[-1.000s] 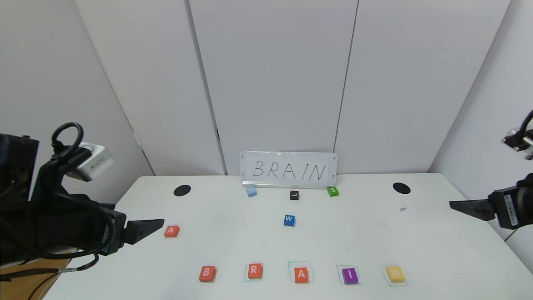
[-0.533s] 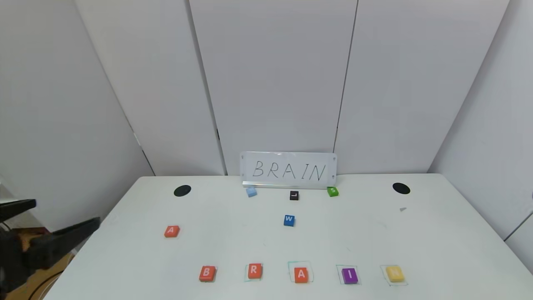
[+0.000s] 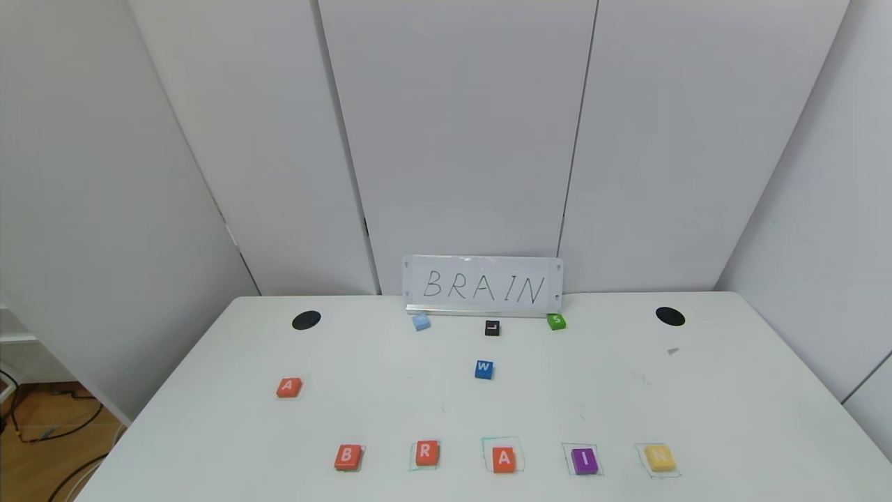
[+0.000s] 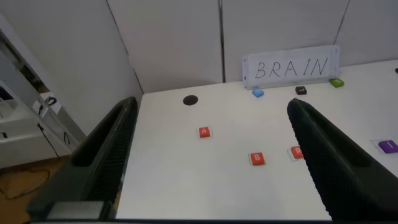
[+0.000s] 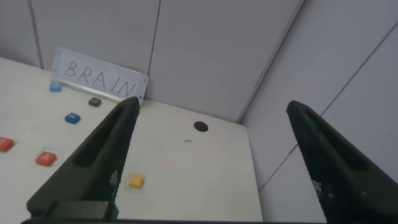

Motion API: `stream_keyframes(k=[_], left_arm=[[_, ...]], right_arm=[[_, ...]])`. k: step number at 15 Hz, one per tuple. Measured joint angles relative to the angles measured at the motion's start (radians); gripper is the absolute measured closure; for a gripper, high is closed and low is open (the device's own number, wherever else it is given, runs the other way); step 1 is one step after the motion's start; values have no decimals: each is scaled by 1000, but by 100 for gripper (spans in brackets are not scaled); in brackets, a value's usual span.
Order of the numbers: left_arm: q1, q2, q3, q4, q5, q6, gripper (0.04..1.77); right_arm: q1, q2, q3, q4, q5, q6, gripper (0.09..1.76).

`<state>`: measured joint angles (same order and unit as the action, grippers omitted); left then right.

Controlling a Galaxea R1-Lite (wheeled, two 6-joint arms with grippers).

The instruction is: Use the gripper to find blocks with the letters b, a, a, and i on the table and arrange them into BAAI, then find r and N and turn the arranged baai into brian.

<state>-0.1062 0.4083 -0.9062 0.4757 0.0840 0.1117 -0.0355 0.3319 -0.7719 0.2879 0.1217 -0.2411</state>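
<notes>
On the white table (image 3: 627,390) a front row of blocks reads B (image 3: 347,457), R (image 3: 426,453), A (image 3: 504,459), purple I (image 3: 585,461) and pale yellow N (image 3: 658,457), most inside green outlines. The second orange A (image 3: 288,387) lies apart at the left. Neither gripper shows in the head view. My left gripper (image 4: 211,155) is open and empty, held back high off the table's left side, looking at the A (image 4: 204,132) and B (image 4: 257,158). My right gripper (image 5: 208,162) is open and empty, off the right side; the N (image 5: 135,181) shows below it.
A sign reading BRAIN (image 3: 483,286) stands at the back edge. Before it lie a light blue block (image 3: 420,321), a black L (image 3: 492,328) and a green S (image 3: 556,321); a blue W (image 3: 484,369) is mid-table. Two black holes (image 3: 306,320) (image 3: 670,316) mark the back corners.
Both arms have drawn back out of the head view: the right left first, then the left. No block has moved.
</notes>
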Motion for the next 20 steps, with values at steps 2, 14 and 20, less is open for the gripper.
stream_keyframes(k=[2, 14, 20], left_arm=[[17, -63, 5, 3, -1, 1, 9], [102, -399, 141, -173, -119, -106, 9], [101, -410, 553, -468, -71, -107, 9]], right_arm=[[9, -92, 4, 18, -6, -6, 15], [27, -332, 343, -586, -124, 80, 14], [26, -332, 747, -735, -140, 81, 14]])
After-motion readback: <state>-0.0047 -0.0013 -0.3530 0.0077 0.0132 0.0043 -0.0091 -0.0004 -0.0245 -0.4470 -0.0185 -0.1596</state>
